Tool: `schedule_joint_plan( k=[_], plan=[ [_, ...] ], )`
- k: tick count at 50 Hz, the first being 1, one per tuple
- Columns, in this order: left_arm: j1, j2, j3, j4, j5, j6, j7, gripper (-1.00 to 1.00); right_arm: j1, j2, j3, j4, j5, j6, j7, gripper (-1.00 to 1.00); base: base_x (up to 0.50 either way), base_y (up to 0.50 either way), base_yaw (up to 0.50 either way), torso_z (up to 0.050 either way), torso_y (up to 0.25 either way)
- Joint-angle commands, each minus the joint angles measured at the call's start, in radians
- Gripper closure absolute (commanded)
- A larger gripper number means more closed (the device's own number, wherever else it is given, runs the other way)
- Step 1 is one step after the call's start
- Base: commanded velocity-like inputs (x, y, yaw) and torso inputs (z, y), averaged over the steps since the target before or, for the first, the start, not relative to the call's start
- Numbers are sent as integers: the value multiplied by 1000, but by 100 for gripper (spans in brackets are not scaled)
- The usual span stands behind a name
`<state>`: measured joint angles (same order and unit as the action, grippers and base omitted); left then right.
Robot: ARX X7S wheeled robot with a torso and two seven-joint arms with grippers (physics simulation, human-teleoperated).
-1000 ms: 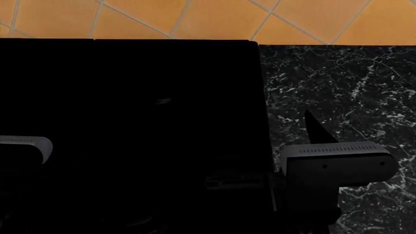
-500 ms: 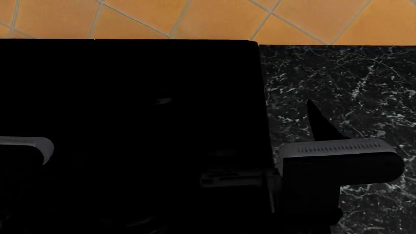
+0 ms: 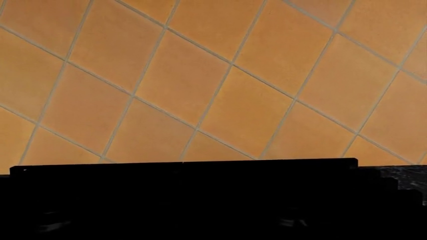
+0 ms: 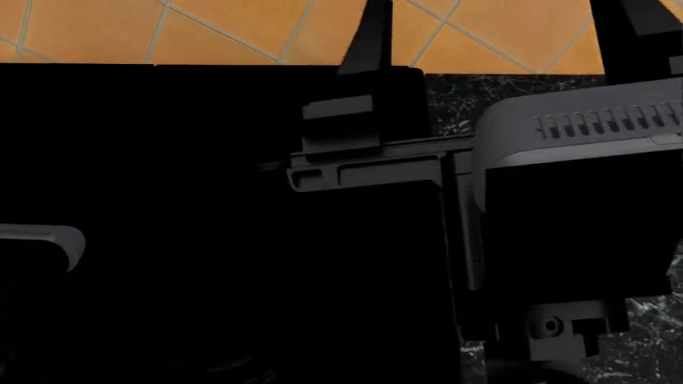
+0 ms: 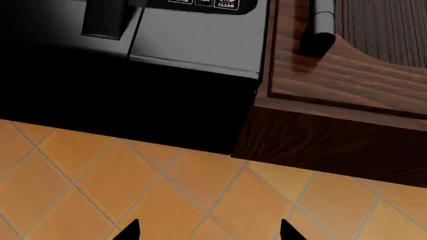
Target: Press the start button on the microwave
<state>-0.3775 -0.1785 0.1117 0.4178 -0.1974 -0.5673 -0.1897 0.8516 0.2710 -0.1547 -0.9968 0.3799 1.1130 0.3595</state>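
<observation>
A black stovetop [image 4: 213, 200] fills the left and middle of the head view. In the right wrist view the microwave's silver control panel [image 5: 200, 40] shows, with a STOP/CLEAR button [image 5: 227, 4] at the frame edge beside other buttons I cannot read; the start button is not identifiable. A dark door handle [image 5: 107, 20] is beside the panel. My right gripper [image 4: 501, 28] is open and empty, raised high with its fingers [image 4: 369, 36] against the tile wall; it also shows in the right wrist view [image 5: 208, 232]. My left arm [image 4: 43, 240] is low at the left, its jaws lost in the dark.
An orange tile wall [image 4: 267, 28] is behind the stovetop. A black marble counter [image 4: 449, 100] lies to its right. In the right wrist view a dark wooden cabinet [image 5: 333, 115] with a metal bar handle adjoins the microwave. The left wrist view shows tile [image 3: 213, 80] beyond the stovetop's back edge.
My right arm has risen sharply from low at the front right to close before the head camera. Its fingers now point up at the tile wall. The left arm has not moved.
</observation>
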Motion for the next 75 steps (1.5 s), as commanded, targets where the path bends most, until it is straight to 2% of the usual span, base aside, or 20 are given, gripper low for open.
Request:
schedule_joint_plan(
  k=[1,18,23,26,31,32,37,42,58,75],
  plan=[
    [-2,-13,8,-28,-9,5,-2,-100,301,32,58,-42,243,223,132,-100,11,3,-3,0,0],
    [-6,-26,19,-16,-11,5,-10,-100,626,-15,106,224,329,324,77,-100,5,2,-1,-1,0],
    [-5,-28,22,-18,-11,9,-13,-100,729,-46,128,278,360,398,87,-100,4,2,0,0,0],
    [-7,-31,24,-14,-11,5,-14,-100,798,-67,155,304,405,453,115,-100,4,2,0,0,0],
    [-5,-30,29,-17,-15,12,-14,-100,884,-54,155,417,604,454,254,-100,4,2,0,0,0],
    [-5,-30,30,-21,-14,17,-14,-100,901,-53,149,436,633,453,271,100,0,0,-3,0,0],
    [-8,-34,30,-18,-16,14,-17,-100,981,-40,113,519,753,448,364,100,7,3,-1,-2,0],
    [-4,-36,33,-17,-17,15,-20,-100,1028,-29,81,567,785,429,379,100,2,1,0,0,0],
    [-2,-44,33,-10,-28,11,-28,-100,1129,42,-102,695,648,275,243,100,2,2,0,0,0],
    [-13,-52,42,-7,-35,5,-31,-100,1165,52,-178,815,578,189,167,100,4,2,0,-1,0]
  ],
)
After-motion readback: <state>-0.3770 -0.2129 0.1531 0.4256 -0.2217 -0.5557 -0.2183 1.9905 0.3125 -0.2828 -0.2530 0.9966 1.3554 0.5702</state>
